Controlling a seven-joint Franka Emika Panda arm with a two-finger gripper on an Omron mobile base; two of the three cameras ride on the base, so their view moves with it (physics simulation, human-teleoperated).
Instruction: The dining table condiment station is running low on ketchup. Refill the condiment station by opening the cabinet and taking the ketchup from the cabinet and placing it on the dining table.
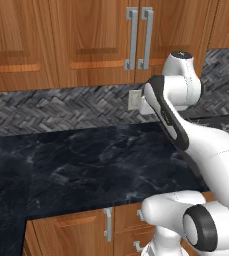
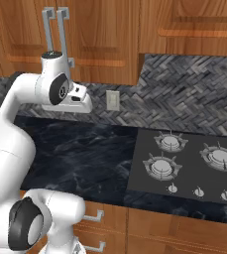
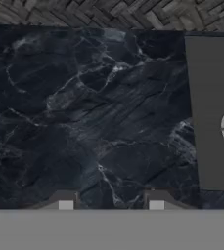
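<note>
- Fingers point(image 3: 111, 202) first: my two dark tips poke up at the bottom of the hand view with a clear gap between them, parted and holding nothing.
- Straight below them lies the counter point(image 3: 84, 112), black stone with white veins, and my fingers hang above it without touching.
- Off to the right edge of the hand view sits the gas hob point(image 3: 213, 112), a flat dark grey plate with two burners partly cut off by the frame.
- Along the top of the hand view runs the backsplash point(image 3: 108, 12), grey herringbone tile.
- From the right base view, my wrist is folded over level in front of that tile, near a white wall outlet point(image 2: 112, 100).
- Up above is the cabinet point(image 1: 101, 40), warm brown wood, its panelled double doors shut, two long silver bar handles point(image 1: 139, 37) side by side at the seam.
- Ketchup: I can't spot the bottle; with those doors shut, whatever is inside is hidden.
- Under the counter's front edge are base cabinets point(image 1: 76, 232) in the same wood with short handles.
</note>
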